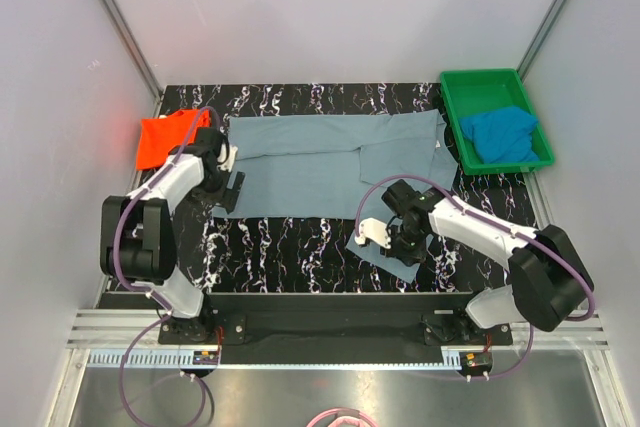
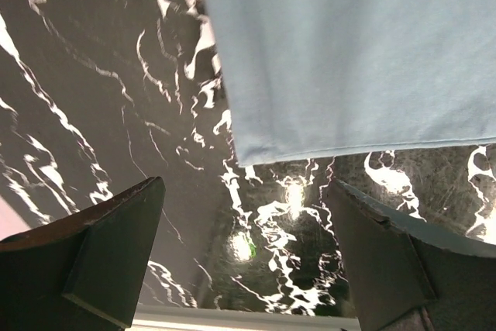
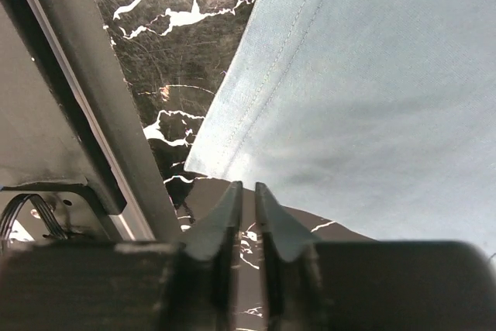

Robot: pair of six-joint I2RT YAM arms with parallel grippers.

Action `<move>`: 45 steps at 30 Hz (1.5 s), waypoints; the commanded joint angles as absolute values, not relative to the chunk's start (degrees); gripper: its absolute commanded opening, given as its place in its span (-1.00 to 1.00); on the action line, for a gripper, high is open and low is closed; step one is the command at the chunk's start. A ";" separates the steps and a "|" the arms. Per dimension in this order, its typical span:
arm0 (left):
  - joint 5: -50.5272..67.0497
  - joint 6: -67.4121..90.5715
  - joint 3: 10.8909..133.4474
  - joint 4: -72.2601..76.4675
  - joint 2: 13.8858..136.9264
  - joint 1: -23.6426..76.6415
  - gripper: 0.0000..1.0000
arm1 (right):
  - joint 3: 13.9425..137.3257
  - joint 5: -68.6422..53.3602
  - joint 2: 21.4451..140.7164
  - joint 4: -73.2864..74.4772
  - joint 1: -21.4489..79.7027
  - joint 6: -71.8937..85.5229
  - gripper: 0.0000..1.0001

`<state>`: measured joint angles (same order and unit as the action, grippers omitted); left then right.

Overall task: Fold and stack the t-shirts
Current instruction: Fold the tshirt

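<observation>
Pinching grey-blue t-shirt hem, right fingers

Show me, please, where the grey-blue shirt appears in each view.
Top: shirt spread across mid-frame.
Left wrist: fills the upper right.
Right wrist: fills the right side, its corner at centre-left.
Shared landmark: the black marbled table under it.

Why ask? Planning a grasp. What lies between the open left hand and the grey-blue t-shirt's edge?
Left wrist view: only bare black marbled tabletop separates the left hand from the dusty grey-blue cloth t-shirt.
</observation>
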<state>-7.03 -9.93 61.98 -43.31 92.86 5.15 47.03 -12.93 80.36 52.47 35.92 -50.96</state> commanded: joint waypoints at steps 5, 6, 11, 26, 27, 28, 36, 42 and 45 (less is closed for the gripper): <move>3.94 -5.19 64.77 -46.66 95.79 2.02 0.86 | 48.25 -13.09 79.36 53.61 36.56 -50.54 -0.25; 4.56 -5.19 64.95 -46.67 96.24 1.93 0.87 | 48.25 -13.36 79.37 53.87 36.56 -50.62 -0.21; 8.33 -4.66 66.88 -47.11 101.76 0.18 0.75 | 48.25 -15.64 79.72 55.46 36.56 -52.03 -0.19; 12.39 -4.66 67.68 -48.78 102.83 -5.36 -0.44 | 47.81 -17.31 81.56 55.02 36.74 -52.91 -0.22; 12.48 -4.75 67.59 -48.61 102.75 -5.36 -0.55 | 47.81 -17.31 81.56 54.93 36.83 -53.00 -0.21; 12.39 -4.57 67.41 -48.52 102.83 -5.36 -0.58 | 47.73 -17.40 81.74 54.84 36.91 -53.09 -0.21; 12.48 -4.83 67.15 -49.13 102.66 -5.36 -1.00 | 46.41 -16.79 81.48 52.12 37.00 -52.73 -0.15; 12.22 -4.75 67.32 -48.95 102.74 -5.36 -1.00 | 45.18 -16.87 82.53 52.03 37.88 -54.49 0.03; 12.04 -4.75 67.67 -48.95 102.83 -5.45 -1.00 | 45.18 -17.67 83.14 52.03 39.28 -54.23 0.05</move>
